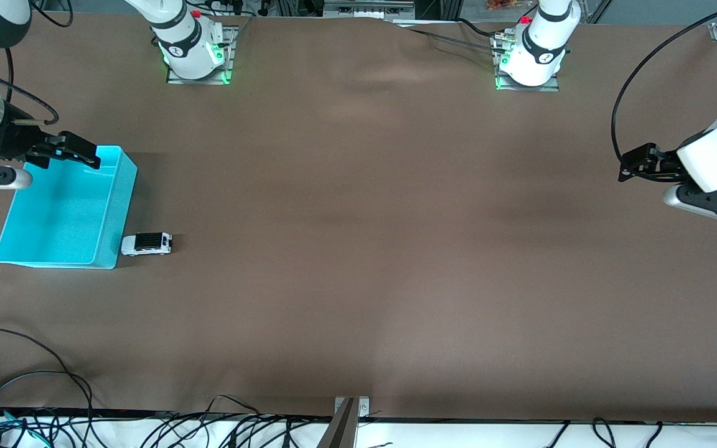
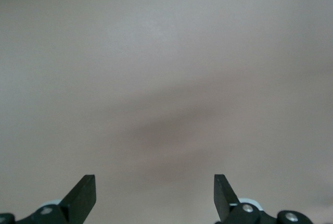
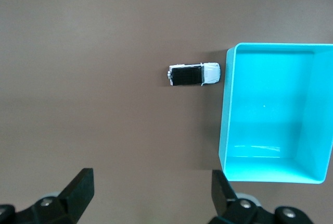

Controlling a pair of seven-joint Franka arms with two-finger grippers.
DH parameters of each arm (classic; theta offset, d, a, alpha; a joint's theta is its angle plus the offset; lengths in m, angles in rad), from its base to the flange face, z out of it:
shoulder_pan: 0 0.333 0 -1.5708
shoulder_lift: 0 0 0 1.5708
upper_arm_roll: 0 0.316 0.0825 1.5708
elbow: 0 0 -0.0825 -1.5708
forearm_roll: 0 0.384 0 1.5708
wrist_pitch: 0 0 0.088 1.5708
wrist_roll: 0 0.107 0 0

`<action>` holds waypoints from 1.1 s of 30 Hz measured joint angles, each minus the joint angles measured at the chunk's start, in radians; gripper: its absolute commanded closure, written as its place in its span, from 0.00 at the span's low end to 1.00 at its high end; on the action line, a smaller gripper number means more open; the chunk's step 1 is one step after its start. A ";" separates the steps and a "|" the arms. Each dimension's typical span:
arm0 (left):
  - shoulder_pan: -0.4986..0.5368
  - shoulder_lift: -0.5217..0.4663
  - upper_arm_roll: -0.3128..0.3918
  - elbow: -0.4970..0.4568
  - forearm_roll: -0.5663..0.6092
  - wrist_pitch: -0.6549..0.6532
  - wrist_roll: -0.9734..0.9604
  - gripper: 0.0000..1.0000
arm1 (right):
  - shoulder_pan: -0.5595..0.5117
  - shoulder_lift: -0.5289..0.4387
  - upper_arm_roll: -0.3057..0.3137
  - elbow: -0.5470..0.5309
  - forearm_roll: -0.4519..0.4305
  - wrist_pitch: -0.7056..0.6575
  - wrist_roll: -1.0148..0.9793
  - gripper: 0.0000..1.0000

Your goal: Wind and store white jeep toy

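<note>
Robotics lab: two arm bases [image 1: 193,50] bolted w/ metal plates along a brown-covered table [image 1: 396,249], green status lights beside them, loose cables [image 1: 35,398] trailing off table's edge nearest the camera

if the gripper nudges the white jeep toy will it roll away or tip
The white jeep toy sits on its black wheels, so an end-on nudge would probably roll it. It looks low and boxy, so tipping seems unlikely. Being tiny beside the cyan bin, it is probably light.

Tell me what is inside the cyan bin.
Nothing shows inside the open rectangular cyan plastic bin: only bare floor. The right gripper covers one corner from the front. The small white jeep toy sits outside, beside it.
</note>
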 measured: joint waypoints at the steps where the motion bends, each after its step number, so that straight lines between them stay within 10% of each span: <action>1: -0.001 -0.007 0.011 -0.004 -0.007 0.003 0.000 0.00 | 0.000 0.004 0.000 0.000 0.000 0.000 0.000 0.00; 33: -0.009 -0.212 -0.012 -0.253 -0.016 0.099 -0.132 0.00 | -0.007 -0.032 -0.003 -0.350 0.000 0.374 -0.024 0.00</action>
